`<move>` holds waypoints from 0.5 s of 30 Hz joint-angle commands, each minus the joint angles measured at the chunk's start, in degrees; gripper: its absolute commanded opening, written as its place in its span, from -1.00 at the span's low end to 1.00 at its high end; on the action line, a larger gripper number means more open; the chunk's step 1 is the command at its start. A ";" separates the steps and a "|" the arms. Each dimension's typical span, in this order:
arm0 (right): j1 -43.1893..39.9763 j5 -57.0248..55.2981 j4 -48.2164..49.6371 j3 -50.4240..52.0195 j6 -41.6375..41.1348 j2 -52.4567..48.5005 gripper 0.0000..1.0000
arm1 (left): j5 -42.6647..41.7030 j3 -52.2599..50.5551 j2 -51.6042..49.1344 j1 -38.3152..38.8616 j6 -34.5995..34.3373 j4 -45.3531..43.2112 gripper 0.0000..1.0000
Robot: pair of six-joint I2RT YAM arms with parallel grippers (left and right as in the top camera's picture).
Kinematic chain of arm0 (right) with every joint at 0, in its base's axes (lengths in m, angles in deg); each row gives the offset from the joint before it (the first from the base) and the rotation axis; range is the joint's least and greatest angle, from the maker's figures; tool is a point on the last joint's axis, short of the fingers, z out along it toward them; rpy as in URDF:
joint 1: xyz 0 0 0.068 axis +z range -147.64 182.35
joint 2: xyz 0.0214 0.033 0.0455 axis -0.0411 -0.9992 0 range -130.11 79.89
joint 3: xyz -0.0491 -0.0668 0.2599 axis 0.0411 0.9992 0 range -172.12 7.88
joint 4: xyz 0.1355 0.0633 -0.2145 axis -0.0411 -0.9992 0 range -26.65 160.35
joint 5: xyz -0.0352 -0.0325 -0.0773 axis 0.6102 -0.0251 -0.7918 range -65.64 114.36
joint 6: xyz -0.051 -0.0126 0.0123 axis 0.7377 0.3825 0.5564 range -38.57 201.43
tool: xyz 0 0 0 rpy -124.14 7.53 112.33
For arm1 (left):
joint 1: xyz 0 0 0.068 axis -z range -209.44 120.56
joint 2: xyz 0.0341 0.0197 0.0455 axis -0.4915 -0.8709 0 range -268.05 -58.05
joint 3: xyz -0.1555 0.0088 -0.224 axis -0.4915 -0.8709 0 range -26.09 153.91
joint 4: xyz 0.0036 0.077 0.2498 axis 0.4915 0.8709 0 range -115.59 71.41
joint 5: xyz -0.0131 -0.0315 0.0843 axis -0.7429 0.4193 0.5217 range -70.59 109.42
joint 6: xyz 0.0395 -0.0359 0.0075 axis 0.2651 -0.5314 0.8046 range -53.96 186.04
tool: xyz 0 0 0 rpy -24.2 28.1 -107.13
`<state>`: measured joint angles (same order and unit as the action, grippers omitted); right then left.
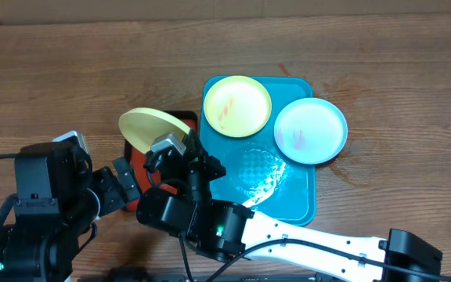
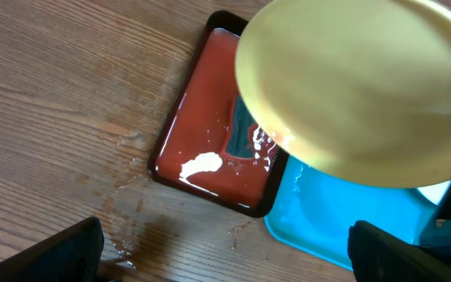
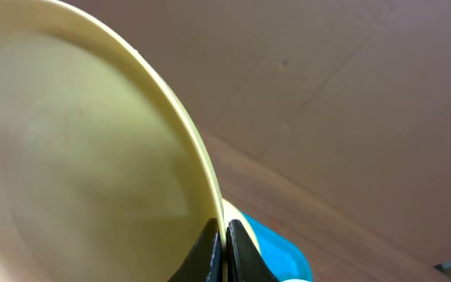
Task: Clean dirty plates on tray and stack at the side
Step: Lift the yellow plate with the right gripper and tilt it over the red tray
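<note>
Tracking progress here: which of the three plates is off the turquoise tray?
The pale yellow plate pinched by the right gripper, tilted over the red tray; the other yellow plate and light blue plate lie on the turquoise tray.

I see a black-rimmed red tray (image 2: 198, 133), liquid pooled inside it, resting on the water-spattered wooden table (image 2: 45, 86).

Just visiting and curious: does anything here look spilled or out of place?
Yes. Droplets are splashed on the table beside the red tray, which holds liquid. The blue-white plate overhangs the right rim of the blue tray.
</note>
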<state>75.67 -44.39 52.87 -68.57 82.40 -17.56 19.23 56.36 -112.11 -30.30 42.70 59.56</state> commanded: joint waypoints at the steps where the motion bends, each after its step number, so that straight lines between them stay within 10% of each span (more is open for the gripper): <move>1: -0.72 -3.80 1.95 -0.83 2.05 1.20 -0.92 | 0.76 0.72 0.09 -0.28 1.51 0.00 0.99; 15: 0.55 -4.92 2.67 -0.83 5.07 1.20 -0.92 | 0.76 0.72 0.09 -0.28 1.51 -0.02 0.99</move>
<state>75.76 -47.69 55.04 -68.57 87.32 -17.56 19.23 56.36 -112.15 -30.30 42.70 59.58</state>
